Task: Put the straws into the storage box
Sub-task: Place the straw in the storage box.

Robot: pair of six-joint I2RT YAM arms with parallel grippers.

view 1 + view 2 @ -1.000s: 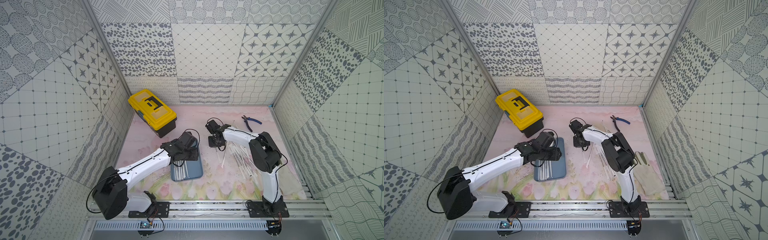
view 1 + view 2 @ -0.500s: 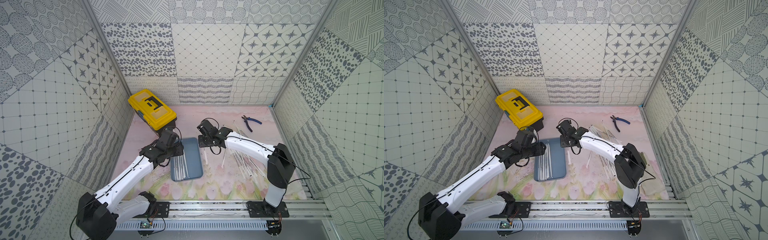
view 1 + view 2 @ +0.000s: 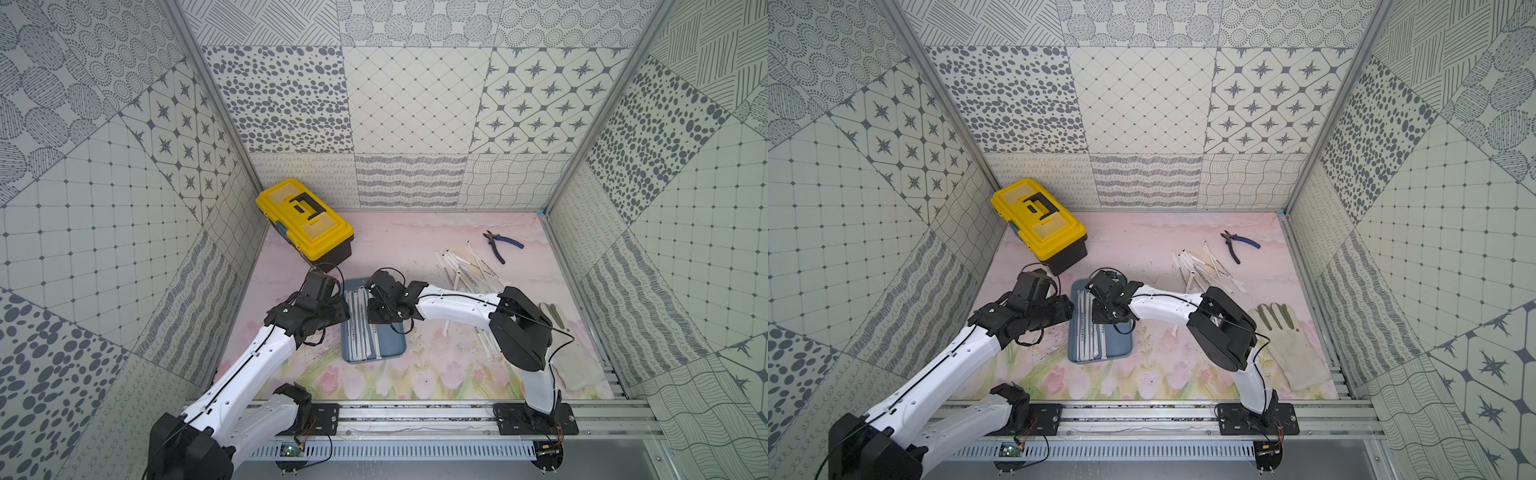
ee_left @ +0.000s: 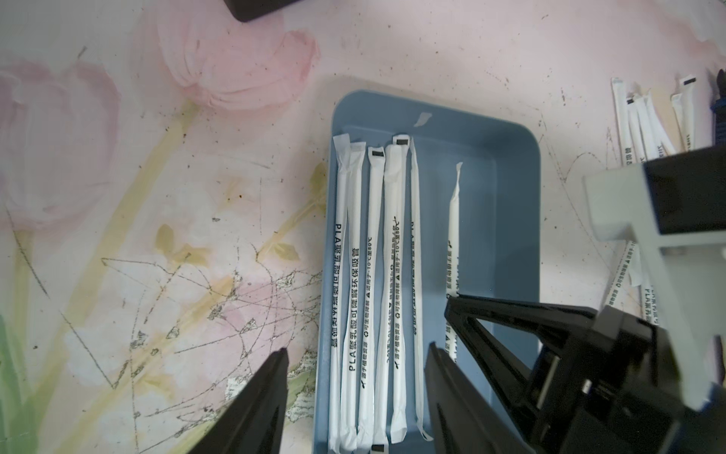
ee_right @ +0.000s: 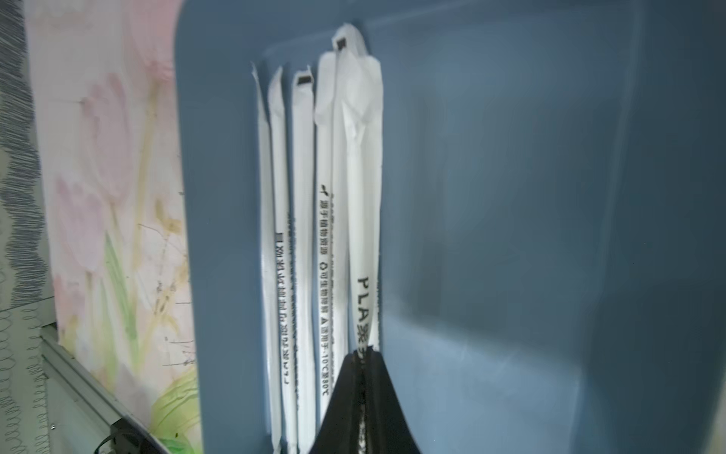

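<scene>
about five straws (image 4: 377, 255) already lie in the storage box (image 3: 395, 347) mid-table, the right fingers (image 5: 363, 377) pinch another straw (image 4: 453, 236) over it, the left fingers (image 4: 263, 401) hang spread and empty, and a pile of loose straws (image 3: 465, 266) toward the table's back right corner is left to go

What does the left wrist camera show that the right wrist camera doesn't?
Only the left wrist view shows loose straws outside on the mat. Only the right wrist view shows the patterned wall and a metal rail. Both show the storage box, the straws lying in it, and the single straw pinched by the right claw.
</scene>
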